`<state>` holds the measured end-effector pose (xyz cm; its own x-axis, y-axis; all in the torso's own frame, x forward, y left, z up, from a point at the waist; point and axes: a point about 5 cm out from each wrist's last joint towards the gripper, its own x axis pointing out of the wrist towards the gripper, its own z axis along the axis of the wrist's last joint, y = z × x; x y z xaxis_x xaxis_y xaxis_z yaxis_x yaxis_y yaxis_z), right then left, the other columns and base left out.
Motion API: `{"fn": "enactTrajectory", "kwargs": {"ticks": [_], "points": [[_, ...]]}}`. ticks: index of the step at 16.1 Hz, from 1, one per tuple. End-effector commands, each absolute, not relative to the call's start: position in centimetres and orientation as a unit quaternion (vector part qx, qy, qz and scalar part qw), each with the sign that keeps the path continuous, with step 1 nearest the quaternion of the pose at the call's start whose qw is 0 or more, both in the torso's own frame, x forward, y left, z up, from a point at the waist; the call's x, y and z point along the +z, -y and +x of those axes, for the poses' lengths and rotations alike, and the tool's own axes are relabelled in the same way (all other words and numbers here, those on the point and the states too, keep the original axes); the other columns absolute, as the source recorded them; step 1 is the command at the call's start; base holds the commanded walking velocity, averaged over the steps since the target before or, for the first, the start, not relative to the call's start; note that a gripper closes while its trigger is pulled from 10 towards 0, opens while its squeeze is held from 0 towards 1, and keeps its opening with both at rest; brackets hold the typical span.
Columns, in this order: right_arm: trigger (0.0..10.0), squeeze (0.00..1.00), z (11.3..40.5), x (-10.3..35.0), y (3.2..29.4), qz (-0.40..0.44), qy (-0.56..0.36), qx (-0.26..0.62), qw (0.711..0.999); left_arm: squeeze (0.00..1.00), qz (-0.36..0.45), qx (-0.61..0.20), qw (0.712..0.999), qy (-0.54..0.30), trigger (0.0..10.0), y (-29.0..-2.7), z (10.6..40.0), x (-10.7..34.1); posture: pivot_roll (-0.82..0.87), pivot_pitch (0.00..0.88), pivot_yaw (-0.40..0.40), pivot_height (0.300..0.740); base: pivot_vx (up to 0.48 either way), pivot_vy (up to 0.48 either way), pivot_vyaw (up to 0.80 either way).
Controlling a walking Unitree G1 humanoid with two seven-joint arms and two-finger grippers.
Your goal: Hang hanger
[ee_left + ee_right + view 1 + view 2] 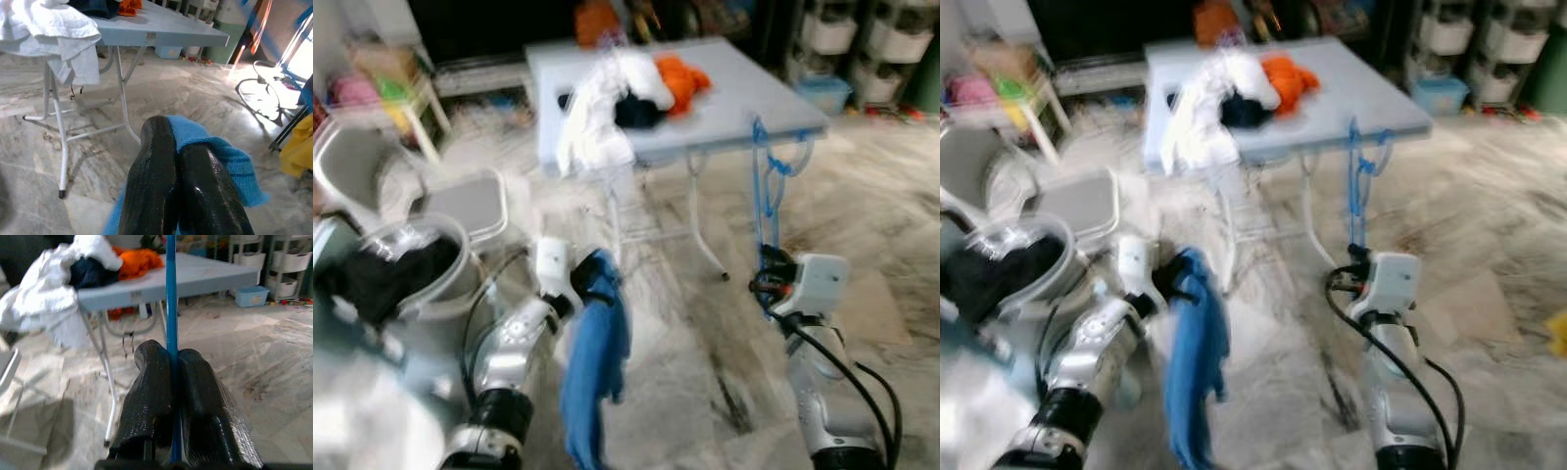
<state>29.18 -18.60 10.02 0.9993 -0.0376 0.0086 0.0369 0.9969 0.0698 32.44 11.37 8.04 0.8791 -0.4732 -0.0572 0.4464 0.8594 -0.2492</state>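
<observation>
A thin blue hanger (769, 186) stands upright in front of me, its lower bar pinched in my right gripper (771, 274), which is shut on it; the right wrist view shows the blue bar (171, 308) running up between the two black fingers (151, 391). My left gripper (592, 279) is shut on a blue cloth (595, 367) that hangs limp below it toward the floor. From the left wrist the cloth (220, 152) bulges out behind the closed fingers (156, 176).
A light blue folding table (744, 88) stands ahead with white, dark and orange clothes (626, 93) piled on it. A clear tub with dark clothes (396, 269) and a grey chair (460, 201) sit at my left. Marble floor stretches to the right.
</observation>
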Motion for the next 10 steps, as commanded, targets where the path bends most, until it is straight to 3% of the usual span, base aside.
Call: {"fn": "enactTrajectory", "kwargs": {"ticks": [1, 3, 10], "points": [[10.0, 0.00, 29.58, 10.80, 17.54, 0.038, 0.021, 0.000, 0.999, 0.00, -0.104, -0.228, 0.967, -0.040, 10.0, -12.62, 32.84, 8.85, -0.29, 0.000, 0.044, 0.740, 0.398, 0.266, -0.80], [10.0, 0.00, 29.57, 10.79, 17.58, 0.039, 0.021, -0.001, 0.999, 0.00, -0.104, -0.229, 0.967, -0.040, 10.0, -12.56, 32.79, 8.84, -0.29, 0.000, 0.043, 0.740, 0.407, 0.253, -0.80], [10.0, 0.00, 29.59, 10.74, 17.48, 0.039, 0.019, 0.002, 0.999, 0.00, -0.103, -0.231, 0.967, -0.046, 10.0, -12.36, 32.56, 8.53, -0.29, 0.000, 0.036, 0.740, 0.435, 0.000, -0.80]]}}
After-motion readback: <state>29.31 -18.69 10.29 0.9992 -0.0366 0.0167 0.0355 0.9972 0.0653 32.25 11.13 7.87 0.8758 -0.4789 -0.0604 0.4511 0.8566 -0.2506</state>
